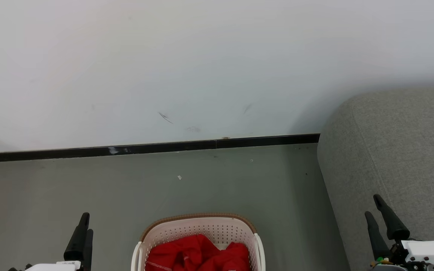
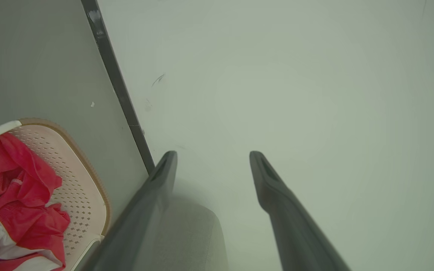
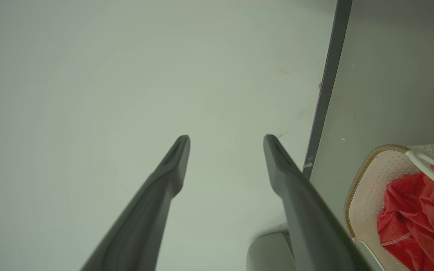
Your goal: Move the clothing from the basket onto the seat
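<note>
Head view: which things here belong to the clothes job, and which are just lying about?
Job: clothing, heaped in the basket; the basket stands on the floor; seat at right; left gripper and right gripper, both open and empty.
Lying about: white scrap on the floor; black skirting board; scuffed wall.

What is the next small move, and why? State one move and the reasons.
Probably bring the right gripper down and inward over the clothing heaped in the basket. Its jaws stand open and hold nothing, no garment lies on the visible part of the seat, and the seat stands on that arm's side, so the carry should be short.
</note>
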{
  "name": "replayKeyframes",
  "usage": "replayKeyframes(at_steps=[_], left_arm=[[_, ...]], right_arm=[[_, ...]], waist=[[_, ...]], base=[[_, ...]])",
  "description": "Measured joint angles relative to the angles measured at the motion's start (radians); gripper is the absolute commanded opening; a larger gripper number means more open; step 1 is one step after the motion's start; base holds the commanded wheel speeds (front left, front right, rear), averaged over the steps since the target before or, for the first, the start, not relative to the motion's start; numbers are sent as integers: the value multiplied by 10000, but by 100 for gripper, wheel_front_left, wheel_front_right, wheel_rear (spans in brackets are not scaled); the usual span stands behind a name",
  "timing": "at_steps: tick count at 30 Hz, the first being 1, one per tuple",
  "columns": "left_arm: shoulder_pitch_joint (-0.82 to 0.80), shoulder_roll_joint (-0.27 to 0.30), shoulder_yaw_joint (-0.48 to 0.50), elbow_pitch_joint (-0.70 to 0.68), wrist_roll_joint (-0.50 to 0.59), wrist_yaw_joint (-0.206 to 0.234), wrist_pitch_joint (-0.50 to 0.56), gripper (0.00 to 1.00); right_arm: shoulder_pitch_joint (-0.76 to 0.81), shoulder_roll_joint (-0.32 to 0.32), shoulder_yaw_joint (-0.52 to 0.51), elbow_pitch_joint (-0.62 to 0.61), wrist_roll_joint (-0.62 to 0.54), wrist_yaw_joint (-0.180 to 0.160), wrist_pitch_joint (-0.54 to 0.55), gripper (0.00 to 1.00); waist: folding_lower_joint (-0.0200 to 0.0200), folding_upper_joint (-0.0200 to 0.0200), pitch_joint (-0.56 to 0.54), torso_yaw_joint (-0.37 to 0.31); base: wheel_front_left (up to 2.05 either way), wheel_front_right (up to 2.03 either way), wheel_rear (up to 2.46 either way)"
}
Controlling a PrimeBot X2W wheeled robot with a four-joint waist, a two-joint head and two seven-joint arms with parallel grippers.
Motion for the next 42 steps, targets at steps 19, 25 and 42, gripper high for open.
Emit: replayKeyframes(at_steps=[19,25,42], left_arm=[[-160,17,-19,-430,36,-2,-506,100],[-164,31,-94,-591,203,-15,-708,100],[-180,585,-527,-1024,1912,-88,-1432,100]], right_arm=[[-72,25,-29,-671,-380,0,-468,100],[-73,-6,105,-901,-803,0,-616,100],[-273,-658,658,-1595,-3185,0,-1151,100]], waist=[[32,0,0,-3],[69,0,-21,-2],[81,0,-64,-6]], base=[[0,0,0],[0,0,0],[0,0,0]])
